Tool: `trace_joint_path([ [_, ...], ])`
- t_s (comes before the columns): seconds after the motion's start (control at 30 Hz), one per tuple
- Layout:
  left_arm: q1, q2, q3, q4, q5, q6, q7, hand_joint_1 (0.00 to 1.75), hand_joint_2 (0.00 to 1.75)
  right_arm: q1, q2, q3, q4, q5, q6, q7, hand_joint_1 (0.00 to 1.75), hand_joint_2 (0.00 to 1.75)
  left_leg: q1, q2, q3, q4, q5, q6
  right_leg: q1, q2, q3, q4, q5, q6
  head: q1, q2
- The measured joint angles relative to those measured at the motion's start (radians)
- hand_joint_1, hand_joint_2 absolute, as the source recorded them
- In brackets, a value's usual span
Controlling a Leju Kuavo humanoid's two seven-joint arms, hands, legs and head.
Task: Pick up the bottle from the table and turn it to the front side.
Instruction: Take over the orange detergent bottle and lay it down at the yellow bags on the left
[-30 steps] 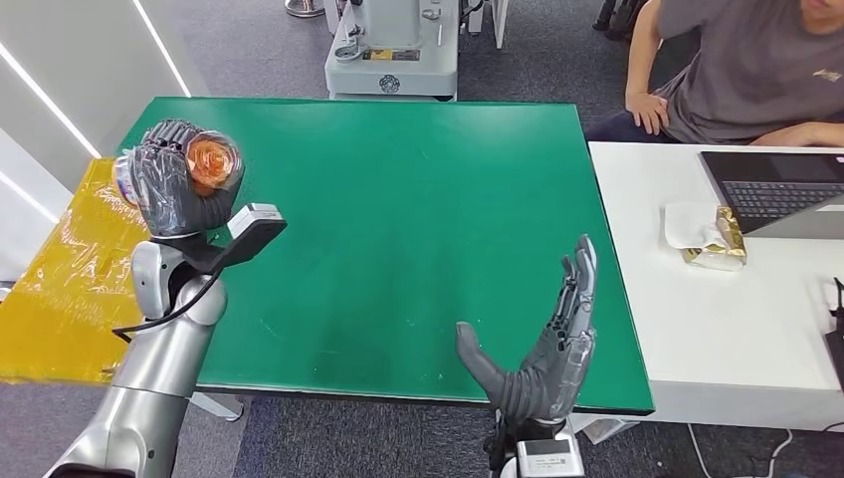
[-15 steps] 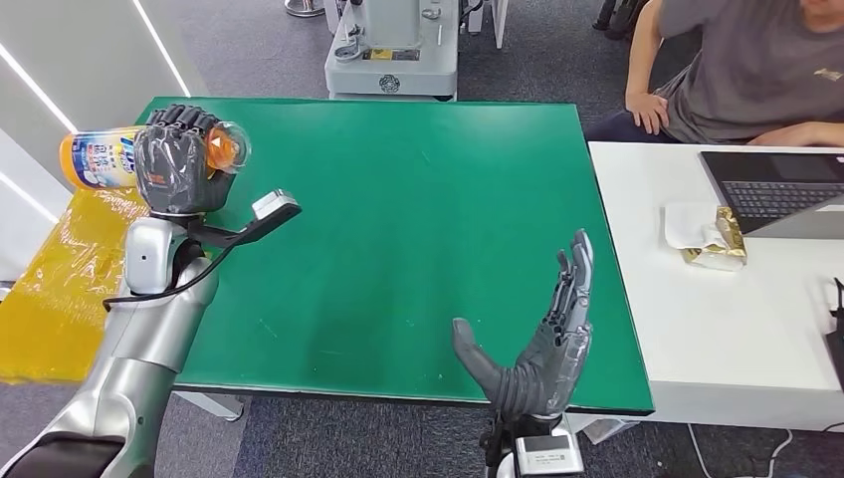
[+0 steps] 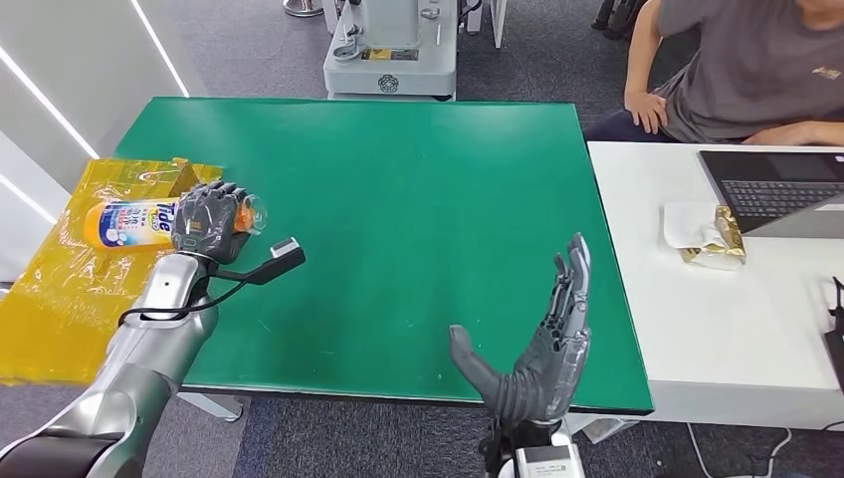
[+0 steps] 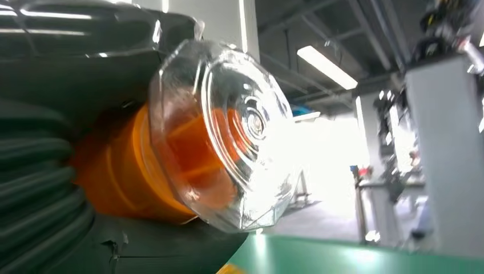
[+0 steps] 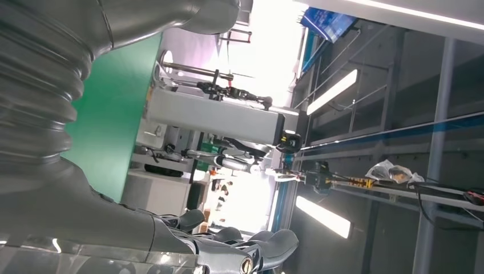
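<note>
**Orange bottle lying sideways in our left robot hand**

We are gripping the orange plastic detergent bottle with the blue-and-white label (image 3: 129, 221) in our left robot hand (image 3: 206, 221), the dark fingers wrapping around its neck end. The bottle is lying on its side, its clear faceted cap (image 4: 228, 131) pointing toward the middle of the green worktop (image 3: 398, 199) and its base pointing out over the crinkled yellow plastic sheet (image 3: 70, 289) at the worktop's left edge. We cannot tell whether the bottle is touching the sheet or hanging just above it.

We are holding our right robot hand (image 3: 542, 349) upright over the worktop's near edge, fingers spread and straight, thumb out to the side, holding nothing.

A person in a grey shirt (image 3: 746, 70) is sitting beside the white desk (image 3: 737, 339), which is carrying a dark laptop (image 3: 776, 189) and a gold-foil packet (image 3: 719, 242).
</note>
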Motion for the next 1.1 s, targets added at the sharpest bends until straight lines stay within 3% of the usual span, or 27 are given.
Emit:
trace_joint_path([
  [0.43, 0.008, 0.074, -0.033, 0.102, -0.111, -0.107, -0.025, 1.75, 1.75, 0.014, -0.012, 0.012, -0.010, -0.010, 0.000, 0.000, 0.00, 1.75, 0.000, 0.000, 0.000, 0.000, 0.000, 0.000, 0.000, 0.001, -0.001, 0.000, 0.000, 0.000, 0.000, 0.000],
  [0.83, 0.015, 0.081, -0.080, 0.117, -0.133, -0.109, -0.036, 1.75, 1.75, 0.014, -0.013, 0.013, -0.012, -0.011, 0.000, 0.000, 0.00, 1.75, 0.000, 0.000, 0.000, 0.000, 0.000, 0.000, 0.000, 0.001, -0.001, 0.000, 0.000, 0.000, 0.000, 0.000],
  [1.1, 0.015, 0.078, -0.140, 0.123, -0.133, -0.044, -0.029, 1.75, 1.75, 0.012, -0.013, 0.015, -0.010, -0.015, 0.000, 0.000, 0.00, 1.75, 0.000, 0.000, 0.000, 0.000, 0.000, 0.000, 0.000, 0.001, -0.001, 0.000, 0.000, 0.000, 0.000, 0.000],
])
